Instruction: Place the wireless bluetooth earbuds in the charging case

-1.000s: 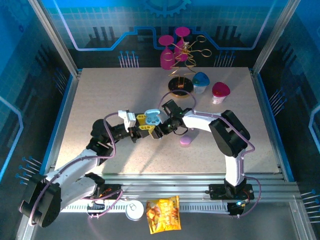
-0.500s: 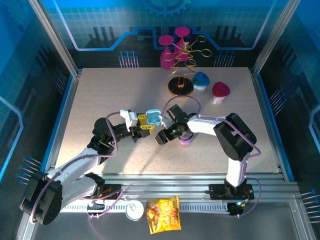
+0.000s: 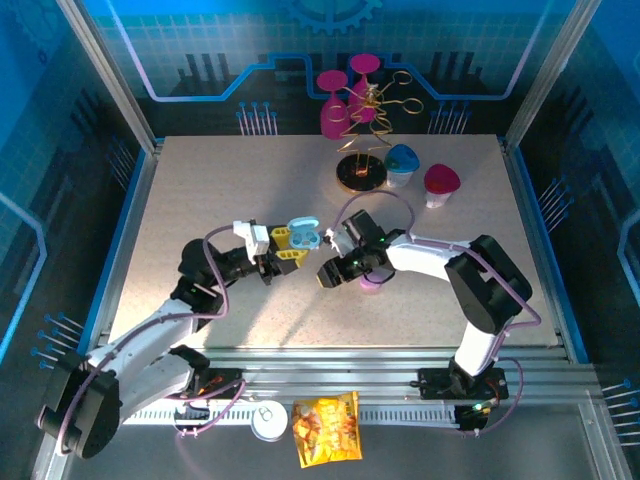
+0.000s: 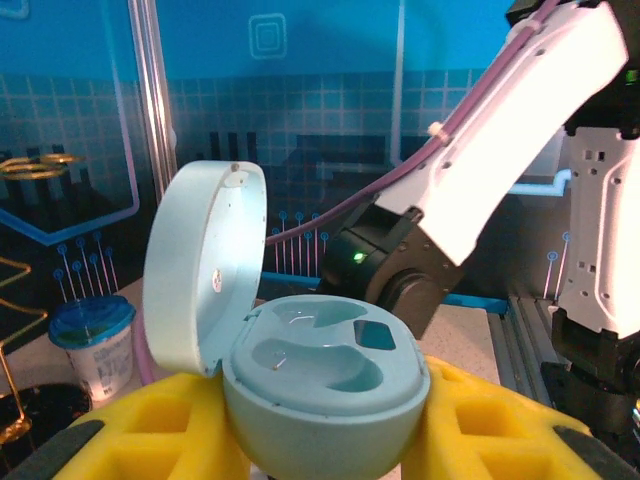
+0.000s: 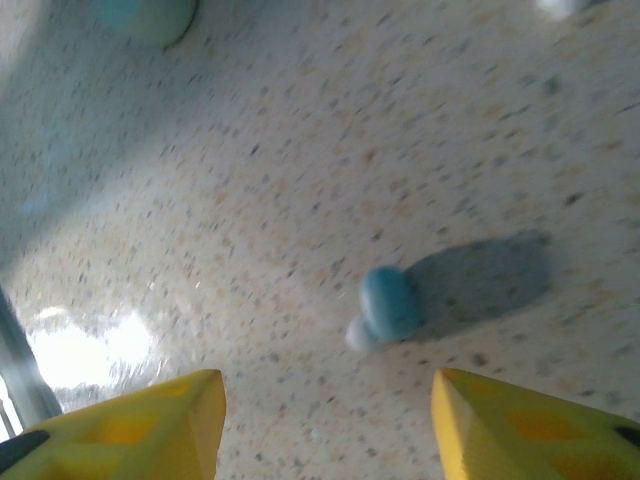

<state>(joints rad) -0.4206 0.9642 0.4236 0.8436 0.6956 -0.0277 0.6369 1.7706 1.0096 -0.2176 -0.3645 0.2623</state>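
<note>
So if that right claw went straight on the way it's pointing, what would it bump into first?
Probably the pale blue earbud lying on the table, just ahead of the open right claw; depth is hard to judge.

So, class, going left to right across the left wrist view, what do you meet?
Blue-lidded cup → pale blue charging case, lid open → white right arm.

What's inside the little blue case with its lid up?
Inside the case are two scooped hollows, both empty. The raised lid is bare too. The front rim hides the nearest bit of the hollows.
</note>
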